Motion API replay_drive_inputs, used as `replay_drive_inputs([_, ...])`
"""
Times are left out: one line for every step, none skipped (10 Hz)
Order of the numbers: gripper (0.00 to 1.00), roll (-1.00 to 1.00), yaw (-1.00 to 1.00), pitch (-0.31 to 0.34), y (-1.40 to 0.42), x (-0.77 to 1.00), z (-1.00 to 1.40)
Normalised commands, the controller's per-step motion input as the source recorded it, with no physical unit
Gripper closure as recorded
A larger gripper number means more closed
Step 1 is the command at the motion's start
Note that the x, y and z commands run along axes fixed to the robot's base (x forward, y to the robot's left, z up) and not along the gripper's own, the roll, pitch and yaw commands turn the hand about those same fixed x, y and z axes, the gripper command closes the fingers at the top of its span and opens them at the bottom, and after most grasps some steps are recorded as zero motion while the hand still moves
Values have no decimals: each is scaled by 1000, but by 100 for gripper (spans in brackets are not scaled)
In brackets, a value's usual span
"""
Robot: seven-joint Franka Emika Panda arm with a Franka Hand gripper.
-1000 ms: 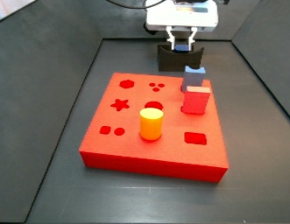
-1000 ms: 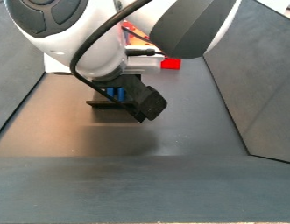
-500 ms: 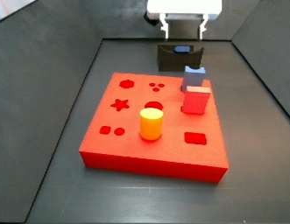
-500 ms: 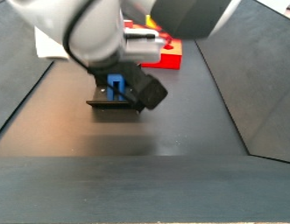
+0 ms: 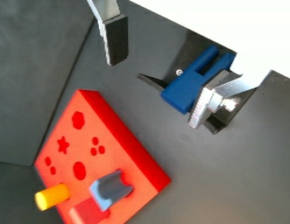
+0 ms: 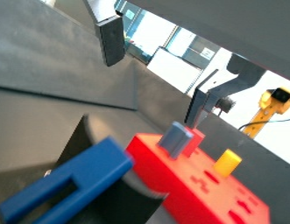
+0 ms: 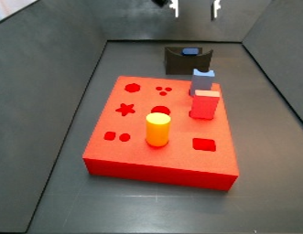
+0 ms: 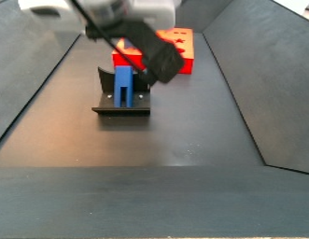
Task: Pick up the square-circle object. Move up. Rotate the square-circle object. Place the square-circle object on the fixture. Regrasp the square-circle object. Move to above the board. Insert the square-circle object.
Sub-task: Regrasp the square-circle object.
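In a side view the red board (image 7: 160, 128) is lying nearest on the dark surface (image 7: 68, 183). It is carrying a yellow cylinder (image 7: 157, 129) standing near its middle and, at about 1 o'clock from that, an upright red block with a light-blue block just behind it; the star, hexagon, circle and square holes are showing empty.

Beyond the board, at 12 o'clock, the dark fixture (image 7: 184, 60) is standing on the surface. The square-circle object (image 8: 124, 85) is resting upright in it, held by nothing.

Farthest and highest, the gripper (image 7: 195, 7) is hanging above the fixture (only its fingertips are showing at the frame's edge). Its jaws are standing apart and empty in both wrist views, with the blue piece below them, clear of both fingers (image 5: 112, 35).
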Motion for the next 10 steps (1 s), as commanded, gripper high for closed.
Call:
replay_drive_inputs([0, 1000, 25, 66, -820, -106, 872])
replay_drive_inputs([0, 1000, 24, 66, -813, -98, 804])
replay_drive_inputs([0, 1000, 23, 53, -664, -109, 632])
replay_drive_inputs([0, 1000, 22, 46, -514, -122, 449])
replay_drive_inputs([0, 1000, 21, 41, -300, -89, 178])
replay_drive_inputs([0, 1000, 21, 40, -189, -61, 78])
replay_drive_inputs([0, 1000, 21, 42, -48, -26, 48])
replay_drive_inputs([0, 1000, 21, 42, -40, -21, 32])
replay_drive_inputs([0, 1000, 21, 37, -43, -30, 26])
replay_drive_inputs([0, 1000, 21, 33, -32, -41, 25])
